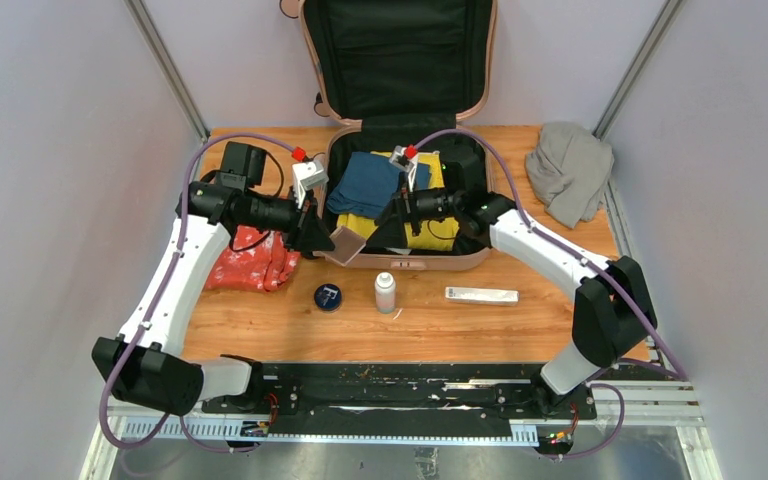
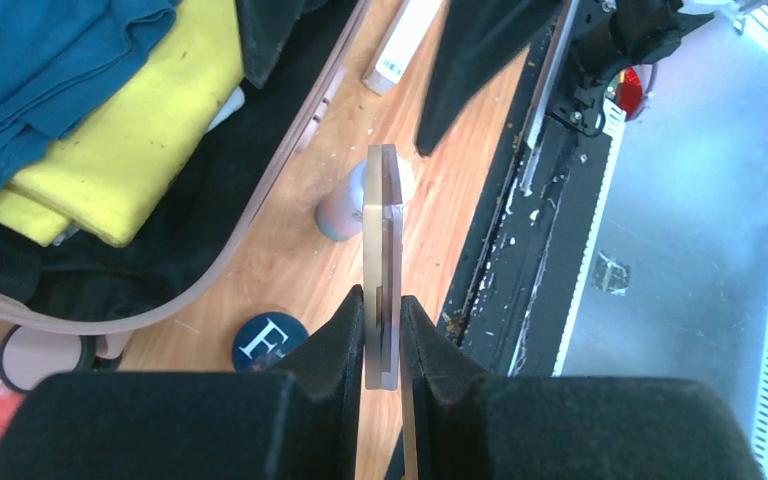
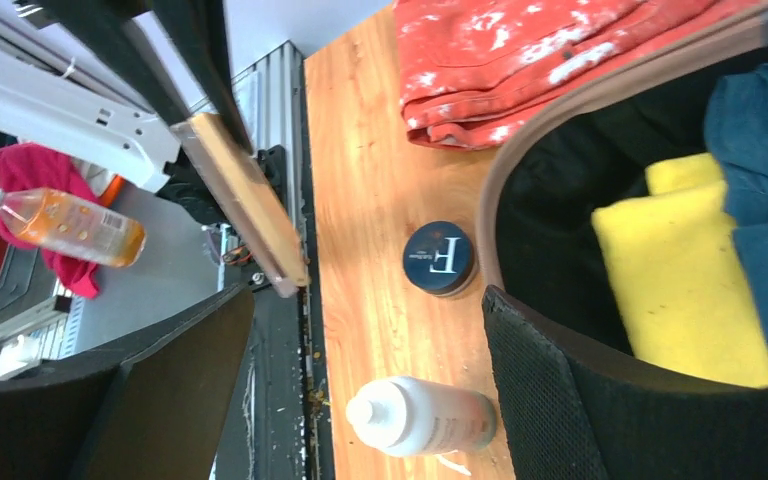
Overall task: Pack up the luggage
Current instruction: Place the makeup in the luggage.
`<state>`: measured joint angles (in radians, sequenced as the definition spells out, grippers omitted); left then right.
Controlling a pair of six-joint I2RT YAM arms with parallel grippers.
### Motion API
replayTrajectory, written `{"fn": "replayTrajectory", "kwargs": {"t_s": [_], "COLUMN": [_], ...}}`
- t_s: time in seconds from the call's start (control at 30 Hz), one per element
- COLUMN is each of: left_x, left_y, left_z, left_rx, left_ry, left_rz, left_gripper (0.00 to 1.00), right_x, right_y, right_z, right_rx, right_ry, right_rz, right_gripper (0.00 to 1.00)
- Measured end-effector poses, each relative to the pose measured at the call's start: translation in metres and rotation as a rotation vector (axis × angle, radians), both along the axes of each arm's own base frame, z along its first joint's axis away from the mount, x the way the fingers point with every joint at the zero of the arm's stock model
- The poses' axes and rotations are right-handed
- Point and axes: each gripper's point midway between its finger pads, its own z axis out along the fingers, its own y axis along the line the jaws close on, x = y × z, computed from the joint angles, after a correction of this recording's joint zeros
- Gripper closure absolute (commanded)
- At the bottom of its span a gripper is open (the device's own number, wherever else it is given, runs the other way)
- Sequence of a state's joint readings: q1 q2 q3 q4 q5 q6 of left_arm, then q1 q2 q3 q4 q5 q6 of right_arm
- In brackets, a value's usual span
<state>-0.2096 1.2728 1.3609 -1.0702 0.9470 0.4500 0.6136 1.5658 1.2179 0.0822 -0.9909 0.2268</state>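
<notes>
My left hand point(image 2: 382, 322) is closed narrow on one edge of a thin flat panel point(image 2: 381, 230), at the near-left corner of the luggage point(image 1: 420, 262). The luggage lies open on the desk point(image 1: 540, 330), lid upright at the back. My right hand point(image 3: 363, 305) stands wide and empty by the near rim.

Recommended procedure: keep the panel up in the air, and release it once the right hand has gripped it. Bring the right hand to the panel and close it on the free edge.
</notes>
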Motion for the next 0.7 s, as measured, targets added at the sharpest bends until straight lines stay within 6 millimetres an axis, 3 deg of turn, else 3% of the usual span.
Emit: {"fn": "replayTrajectory", "kwargs": {"t_s": [0.07,0.23,0.4,0.53,0.67,0.7], "left_x": [-0.003,-0.005,-0.007,-0.007,-0.007,-0.007], "left_y": [-0.001,-0.002,-0.003,-0.003,-0.003,-0.003], "left_z": [0.002,0.002,0.003,0.001,-0.001,-0.001], "left_rx": [-0.01,-0.018,-0.026,-0.025,-0.023,-0.022], "left_ry": [0.004,0.012,0.017,0.024,0.03,0.032], "left_rz": [-0.008,-0.014,-0.02,-0.021,-0.022,-0.022], "left_gripper": [1.0,1.0,1.0,1.0,1.0,0.96], "right_x": [0.01,0.003,-0.012,-0.025,-0.031,-0.032], "right_y": [-0.005,-0.002,0.011,0.028,0.033,0.033], "right_z": [-0.002,0.003,0.019,0.024,0.018,0.016], "right_rx": [-0.007,0.014,0.077,0.101,0.092,0.086], "right_ry": [-0.003,-0.008,-0.031,-0.027,0.005,0.019], "right_rz": [-0.035,-0.002,0.088,0.17,0.201,0.204], "right_gripper": [0.11,0.12,0.25,0.52,0.94,0.99]}}
